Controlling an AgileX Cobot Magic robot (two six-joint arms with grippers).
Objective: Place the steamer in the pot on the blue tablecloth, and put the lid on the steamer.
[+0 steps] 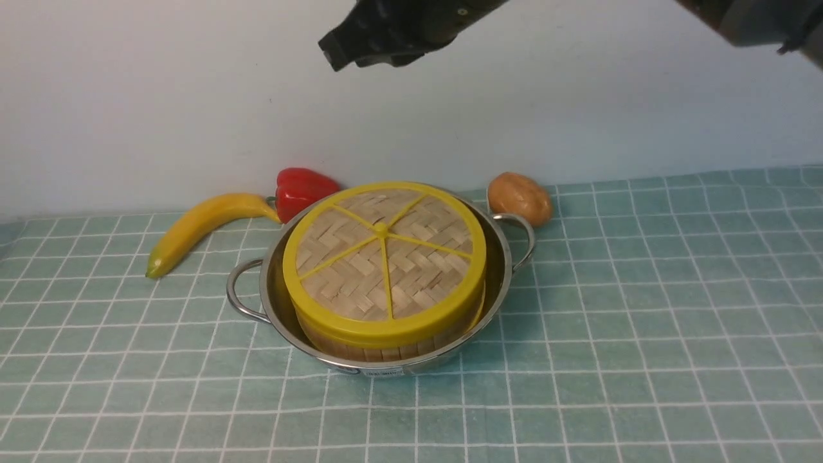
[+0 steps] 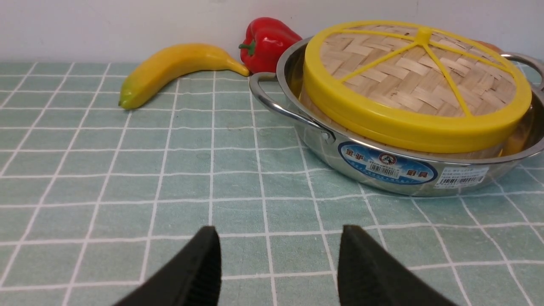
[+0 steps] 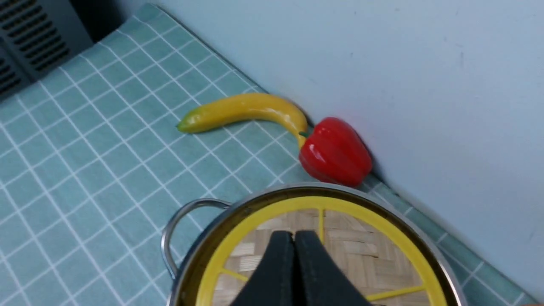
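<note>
Gridded teal tablecloth point(image 1: 643, 289), shiny steel pot point(image 1: 308, 344), woven round lid point(image 1: 384, 257) on slatted steamer point(image 1: 386, 350), left claw point(image 2: 278, 242) released, right claw point(image 3: 294, 238) clenched empty.

Robot test bench, staged as a kitchen: checked blue tablecloth point(image 1: 643, 321) against a bare pale wall point(image 1: 161, 96), toy banana point(image 1: 199, 228), red pepper point(image 1: 302, 190) (glossy plastic), potato point(image 1: 519, 198).

The left hand point(image 2: 278, 255) shows two matte black fingers, broad at the base and tapering to blunt rounded tips. The right hand point(image 3: 294, 238) has the same black fingers with flat inner faces. From the front, its body point(image 1: 386, 32) is a black, blocky housing; a dark grey casing point(image 1: 765, 22) sits behind.
</note>
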